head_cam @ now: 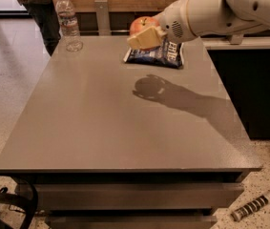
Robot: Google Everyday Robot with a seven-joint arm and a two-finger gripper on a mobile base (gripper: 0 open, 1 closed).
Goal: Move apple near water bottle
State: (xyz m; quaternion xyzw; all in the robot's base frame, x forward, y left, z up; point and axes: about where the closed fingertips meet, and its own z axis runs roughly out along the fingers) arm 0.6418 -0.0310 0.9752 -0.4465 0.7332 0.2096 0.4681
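My gripper (pixel 143 34) is shut on the red-orange apple (pixel 141 24) and holds it in the air above the far middle of the grey table (pixel 101 123). The cream fingers (pixel 146 38) wrap the apple's lower side, so only its top shows. The clear water bottle (pixel 68 23) with a white cap stands upright at the table's far left corner, well to the left of the apple. The white arm (pixel 220 8) comes in from the upper right.
A dark blue snack bag (pixel 160 55) lies on the table just under and behind the gripper. A person (pixel 41 4) stands behind the bottle. A wooden wall and a metal rail run along the back. A dark bag strap (pixel 10 199) sits at the lower left.
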